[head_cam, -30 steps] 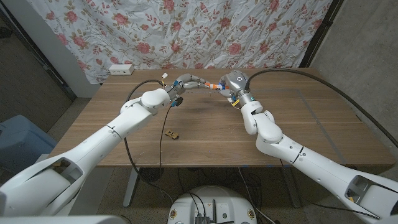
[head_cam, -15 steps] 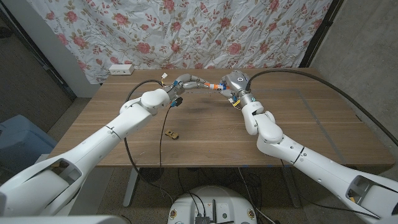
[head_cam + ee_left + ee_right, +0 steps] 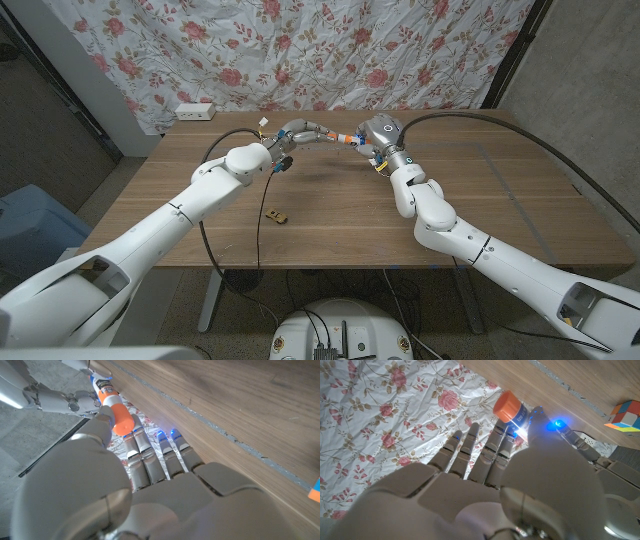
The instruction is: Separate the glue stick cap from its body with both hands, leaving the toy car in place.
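Note:
Above the far middle of the table, the glue stick (image 3: 346,139) hangs level between my two hands. My left hand (image 3: 300,133) pinches its orange cap (image 3: 120,417) between thumb and fingers. My right hand (image 3: 373,134) grips the white and blue body (image 3: 100,382), whose orange end (image 3: 507,406) pokes out past my fingers (image 3: 470,445). Cap and body look joined. The small toy car (image 3: 276,214) lies on the wood well in front of both hands, nearer my left arm.
A white power strip (image 3: 194,111) sits at the table's far left edge. Black cables (image 3: 257,215) trail off my left arm past the car. A colourful cube (image 3: 622,414) lies on the table (image 3: 330,220). A flowered cloth (image 3: 300,50) hangs behind.

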Robot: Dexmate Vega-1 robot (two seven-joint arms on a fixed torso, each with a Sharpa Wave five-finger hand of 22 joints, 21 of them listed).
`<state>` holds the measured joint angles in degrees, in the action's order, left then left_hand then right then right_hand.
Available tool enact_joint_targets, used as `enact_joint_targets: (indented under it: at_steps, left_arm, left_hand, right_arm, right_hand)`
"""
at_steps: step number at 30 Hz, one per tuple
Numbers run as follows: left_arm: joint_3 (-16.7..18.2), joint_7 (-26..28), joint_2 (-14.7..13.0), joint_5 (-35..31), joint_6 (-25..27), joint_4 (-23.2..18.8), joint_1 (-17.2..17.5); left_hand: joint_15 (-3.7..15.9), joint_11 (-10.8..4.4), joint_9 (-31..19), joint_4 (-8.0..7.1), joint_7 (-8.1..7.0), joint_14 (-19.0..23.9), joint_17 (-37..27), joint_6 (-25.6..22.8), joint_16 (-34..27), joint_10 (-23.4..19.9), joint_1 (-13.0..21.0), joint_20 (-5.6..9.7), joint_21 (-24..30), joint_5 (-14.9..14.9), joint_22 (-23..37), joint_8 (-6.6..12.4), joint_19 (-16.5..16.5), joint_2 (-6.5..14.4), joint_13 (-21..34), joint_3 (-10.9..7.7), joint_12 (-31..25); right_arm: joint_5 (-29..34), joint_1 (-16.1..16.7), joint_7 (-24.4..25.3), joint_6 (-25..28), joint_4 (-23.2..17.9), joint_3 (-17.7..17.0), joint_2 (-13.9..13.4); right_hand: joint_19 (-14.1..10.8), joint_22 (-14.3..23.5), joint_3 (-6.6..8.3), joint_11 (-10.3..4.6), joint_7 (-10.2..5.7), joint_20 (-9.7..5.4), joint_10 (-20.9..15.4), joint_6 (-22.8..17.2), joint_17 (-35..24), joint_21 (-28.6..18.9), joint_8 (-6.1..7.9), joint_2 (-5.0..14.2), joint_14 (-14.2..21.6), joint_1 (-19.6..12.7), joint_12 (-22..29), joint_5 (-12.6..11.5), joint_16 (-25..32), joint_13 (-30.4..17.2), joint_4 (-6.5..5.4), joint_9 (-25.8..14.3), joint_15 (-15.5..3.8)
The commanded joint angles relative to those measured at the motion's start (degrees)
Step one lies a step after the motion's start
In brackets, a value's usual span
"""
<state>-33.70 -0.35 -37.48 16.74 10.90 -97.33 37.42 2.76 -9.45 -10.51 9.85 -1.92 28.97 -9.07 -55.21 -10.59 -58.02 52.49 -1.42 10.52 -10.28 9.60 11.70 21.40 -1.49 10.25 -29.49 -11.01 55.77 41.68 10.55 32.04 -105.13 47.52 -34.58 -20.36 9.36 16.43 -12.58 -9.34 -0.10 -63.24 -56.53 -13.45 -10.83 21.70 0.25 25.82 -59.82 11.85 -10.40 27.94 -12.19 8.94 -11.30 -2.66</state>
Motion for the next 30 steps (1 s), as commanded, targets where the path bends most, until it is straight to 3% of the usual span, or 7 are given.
enact_joint_targets:
  at_steps: [1, 30]
  left_arm:
    - [0.43, 0.36, -0.63, 0.04, 0.39, -0.35, 0.3]
    - [0.32, 0.72, -3.4, -3.28, 1.36, -1.84, 0.15]
  left_hand:
    - [3.94, -0.81, -0.29, 0.0, 1.02, 0.63, -0.19, -1.54, 0.21, -0.46, 0.09, 0.26, 0.04, -0.27, 0.0, 0.02, -0.13, 0.56, 0.22, 0.1, 0.12]
    - [4.16, -1.0, -0.32, -0.08, 0.68, 0.15, -0.18, -1.3, 0.37, 0.07, -0.04, 0.4, -0.06, -0.27, 0.0, -0.43, -0.67, 0.67, 0.27, 0.82, 0.43]
  right_arm:
    - [-0.56, -0.13, 0.58, -0.5, 0.57, -0.4, -0.59]
    - [-2.34, -0.92, -1.57, -1.5, 0.72, -0.98, -2.39]
  right_hand:
    - [-0.53, 0.15, -0.18, 0.12, -3.68, 0.2, 0.12, -4.23, -0.26, 0.01, 0.28, 1.24, 0.62, -1.79, 0.07, -0.21, 0.26, -0.25, 0.04, -0.32, -7.19]
    - [-0.88, 0.16, -0.43, 0.13, -3.67, 0.11, 0.6, -4.24, -0.27, -0.04, 0.12, 1.34, 0.7, -1.93, -0.01, -0.23, 0.34, -0.29, 0.01, -0.35, -7.3]
